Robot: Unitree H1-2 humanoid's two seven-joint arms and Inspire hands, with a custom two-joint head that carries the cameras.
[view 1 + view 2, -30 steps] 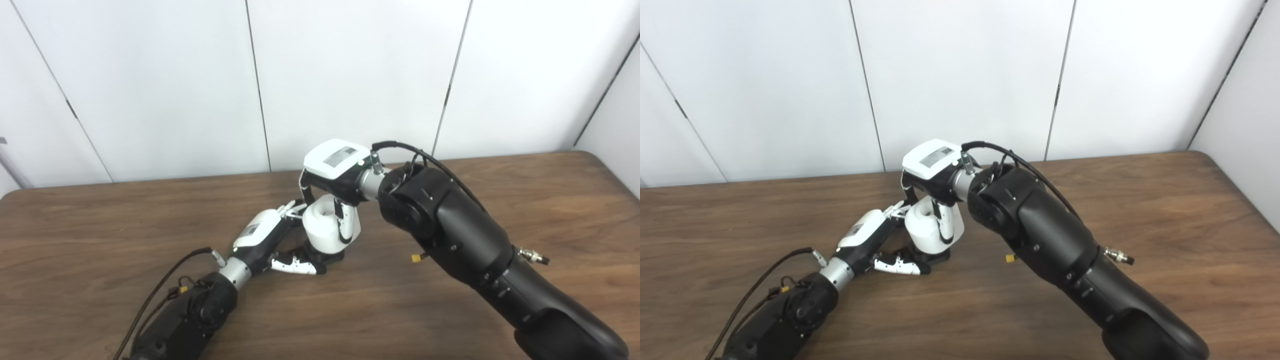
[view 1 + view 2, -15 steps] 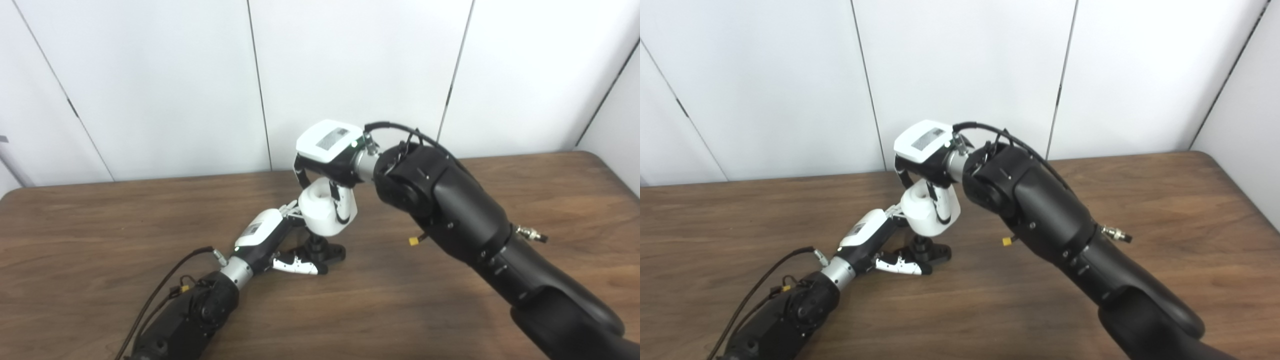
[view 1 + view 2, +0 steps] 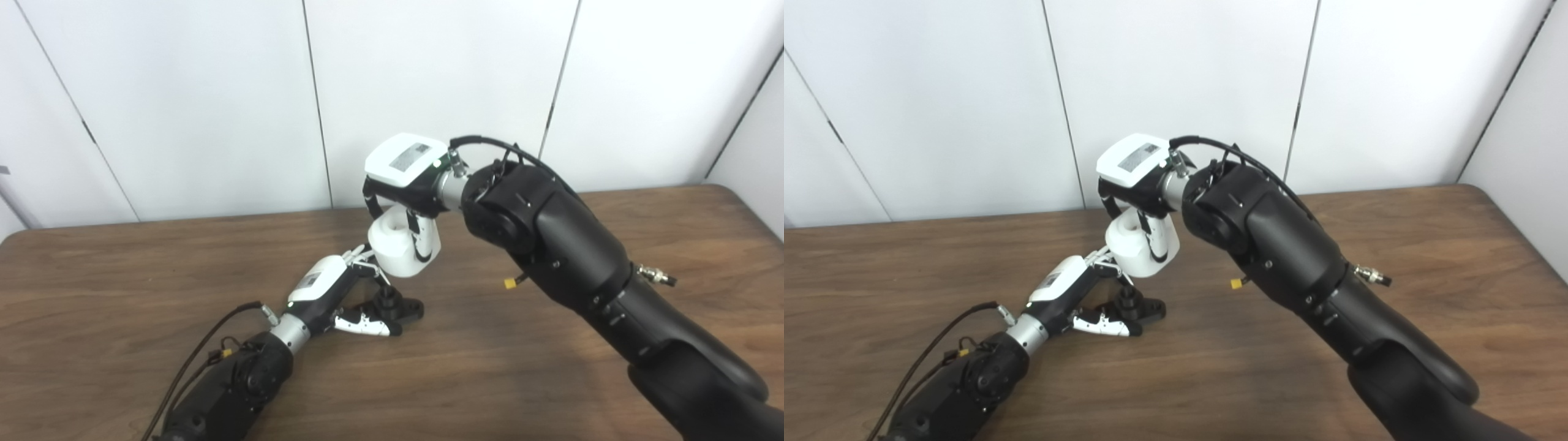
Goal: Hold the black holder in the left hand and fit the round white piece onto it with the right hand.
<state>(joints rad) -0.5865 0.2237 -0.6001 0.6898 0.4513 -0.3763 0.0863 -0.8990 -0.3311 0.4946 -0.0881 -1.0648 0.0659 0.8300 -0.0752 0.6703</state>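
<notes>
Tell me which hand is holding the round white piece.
The right hand, raised above the table, grips the round white piece; the left hand stays low beside the black holder.

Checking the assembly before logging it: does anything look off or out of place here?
Yes. The round white piece is not on the black holder; the right hand holds it in the air above the holder's bare post. The left hand holds the holder on the table.

One black holder, one round white piece.
</notes>
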